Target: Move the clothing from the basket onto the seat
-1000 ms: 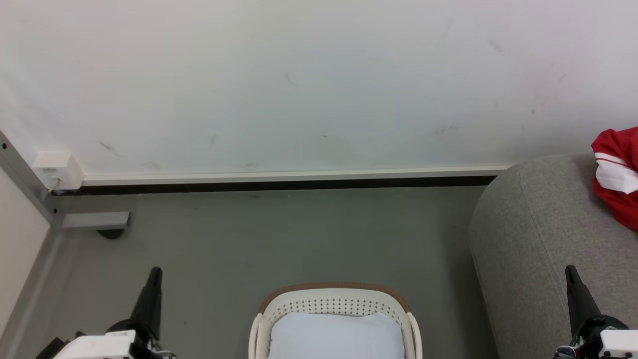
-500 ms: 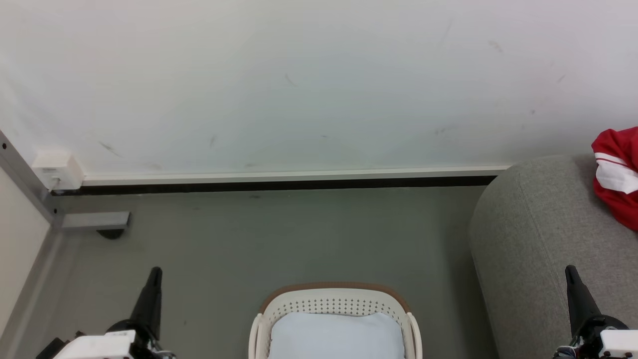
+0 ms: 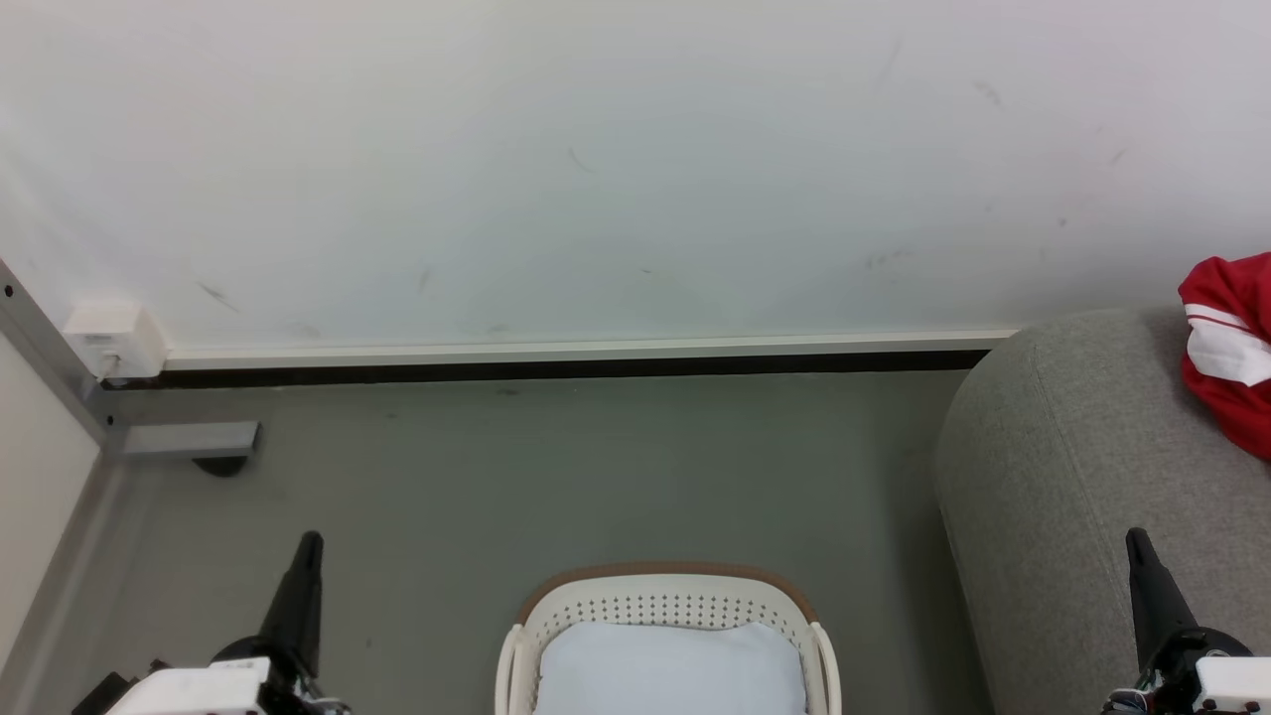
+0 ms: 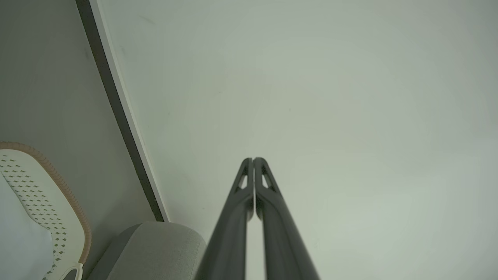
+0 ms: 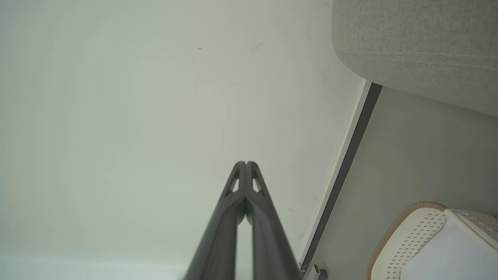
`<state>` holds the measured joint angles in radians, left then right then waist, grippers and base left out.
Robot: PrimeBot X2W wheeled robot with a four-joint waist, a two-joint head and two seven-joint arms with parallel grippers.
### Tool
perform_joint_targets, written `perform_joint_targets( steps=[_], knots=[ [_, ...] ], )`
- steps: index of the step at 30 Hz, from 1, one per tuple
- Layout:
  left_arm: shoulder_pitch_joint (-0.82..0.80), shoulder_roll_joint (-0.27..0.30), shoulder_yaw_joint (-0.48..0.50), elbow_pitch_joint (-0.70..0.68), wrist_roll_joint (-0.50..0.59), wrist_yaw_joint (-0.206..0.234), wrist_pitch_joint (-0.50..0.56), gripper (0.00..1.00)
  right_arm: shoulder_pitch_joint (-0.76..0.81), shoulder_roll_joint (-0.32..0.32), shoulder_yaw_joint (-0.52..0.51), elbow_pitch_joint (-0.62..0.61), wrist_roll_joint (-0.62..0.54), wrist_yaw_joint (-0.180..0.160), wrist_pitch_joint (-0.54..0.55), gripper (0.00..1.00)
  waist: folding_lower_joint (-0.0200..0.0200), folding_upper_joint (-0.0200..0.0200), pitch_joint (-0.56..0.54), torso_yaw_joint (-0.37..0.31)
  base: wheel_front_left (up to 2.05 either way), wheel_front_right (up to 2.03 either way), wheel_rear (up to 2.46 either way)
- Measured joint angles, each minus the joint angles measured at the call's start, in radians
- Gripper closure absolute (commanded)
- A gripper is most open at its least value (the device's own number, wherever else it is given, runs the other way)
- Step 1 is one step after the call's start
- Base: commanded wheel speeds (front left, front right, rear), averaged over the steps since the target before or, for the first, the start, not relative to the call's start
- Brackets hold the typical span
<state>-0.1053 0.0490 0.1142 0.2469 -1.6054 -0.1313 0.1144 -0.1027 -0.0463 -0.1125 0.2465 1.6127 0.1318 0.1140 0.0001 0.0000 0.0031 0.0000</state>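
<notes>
Red fabric with white bands: the clothing (image 3: 1236, 407) lies bunched on top of the seat (image 3: 1072, 477), at the far right edge of my head view, partly cut off by the frame. The seat, grey woven upholstery with a rounded edge, stands right of the basket (image 3: 665, 604), apart from it. The basket sits on the floor (image 3: 556, 477) near me, centre, holding a pale blue-white pad (image 3: 670, 670). Left fingers (image 3: 298, 606): pressed fully together, tips meeting, grasping nothing and touching nothing, raised at the near left above the floor. Right fingers (image 3: 1152, 601): likewise clenched tip to tip, empty, at the near right before the seat's rounded edge; my wrist view shows them clear of it. Both pairs point toward the white wall (image 3: 635, 169).
</notes>
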Motion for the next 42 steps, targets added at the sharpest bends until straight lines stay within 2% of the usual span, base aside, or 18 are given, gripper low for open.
perform_joint_targets(
  steps=[42],
  knots=[
    [0.000, 0.000, 0.000, 0.000, 0.000, 0.000, 0.000, 1.00, 0.000, 0.000, 0.000, 0.000, 0.000, 0.000, 0.000, 1.00, 0.0000, 0.0000, 0.000, 0.000, 0.00, 0.00, 0.00]
  ],
)
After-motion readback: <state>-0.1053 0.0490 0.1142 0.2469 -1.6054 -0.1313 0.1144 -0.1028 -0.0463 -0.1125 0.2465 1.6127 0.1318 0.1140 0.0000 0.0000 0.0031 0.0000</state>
